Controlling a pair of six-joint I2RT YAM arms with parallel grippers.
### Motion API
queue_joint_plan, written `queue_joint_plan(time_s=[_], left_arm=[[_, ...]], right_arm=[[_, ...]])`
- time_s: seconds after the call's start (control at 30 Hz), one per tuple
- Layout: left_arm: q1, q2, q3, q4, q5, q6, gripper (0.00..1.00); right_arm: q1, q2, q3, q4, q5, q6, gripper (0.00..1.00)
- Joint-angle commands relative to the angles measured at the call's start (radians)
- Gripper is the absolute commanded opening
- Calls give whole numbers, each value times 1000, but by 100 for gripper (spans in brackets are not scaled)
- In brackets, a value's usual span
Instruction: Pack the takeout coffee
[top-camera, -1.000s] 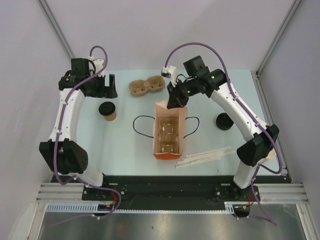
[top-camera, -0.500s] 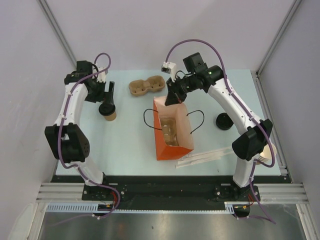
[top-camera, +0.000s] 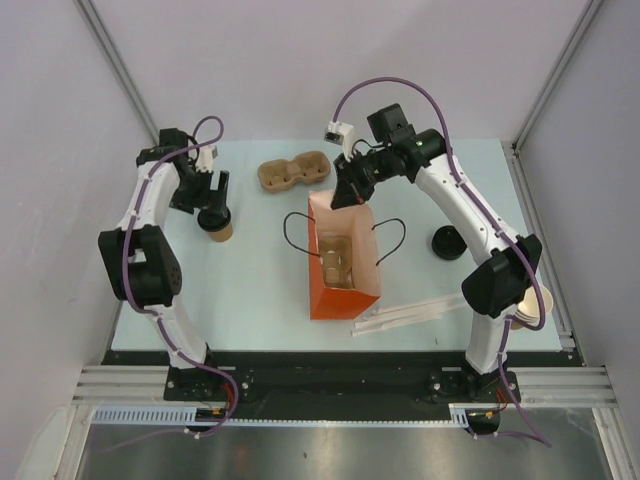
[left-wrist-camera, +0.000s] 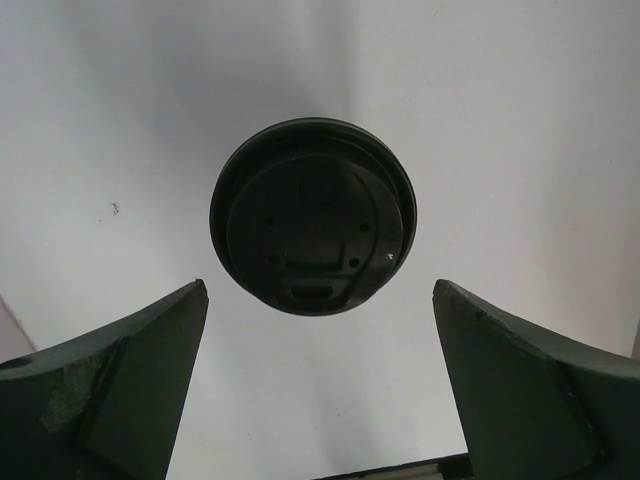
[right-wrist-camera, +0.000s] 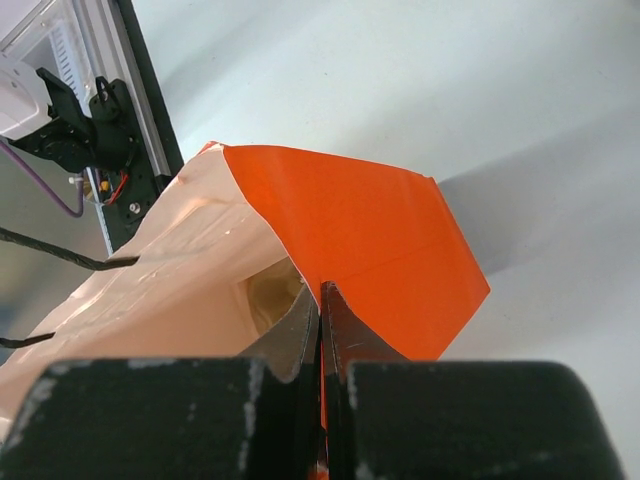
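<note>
The takeout coffee (top-camera: 215, 224), a tan cup with a black lid, stands at the left of the table. In the left wrist view its lid (left-wrist-camera: 313, 215) sits just ahead of and between my open fingers (left-wrist-camera: 130, 385). My left gripper (top-camera: 212, 196) is open above the cup's far side, not touching it. The orange bag (top-camera: 343, 270) stands open in the middle with a brown cup carrier inside. My right gripper (top-camera: 346, 193) is shut on the bag's far rim; the wrist view shows the jaws (right-wrist-camera: 322, 300) pinching the orange wall (right-wrist-camera: 360, 225).
A brown two-cup carrier (top-camera: 293, 172) lies at the back centre. A loose black lid (top-camera: 449, 243) lies right of the bag. Pale sticks (top-camera: 412, 312) lie at the front right. A stack of lidless cups (top-camera: 531, 305) stands by the right arm's base.
My left gripper has moved from the back left corner down to the coffee cup. My right gripper has pulled the bag's far rim back, and the bag has tilted and shifted slightly.
</note>
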Motion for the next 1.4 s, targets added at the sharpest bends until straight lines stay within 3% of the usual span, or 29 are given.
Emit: queue_joint_plan(time_s=[0.0,0.63,1.37], left_arm=[[12,25,54,24,6,19,99],[56,119,129,1,72,11,99],[61,76,94,15,112,16,100]], right_arm=[[-3,6,58,23,-28,19,0],[1,38,83,22,-24,18,0],[9,54,95,20,-36,21,0]])
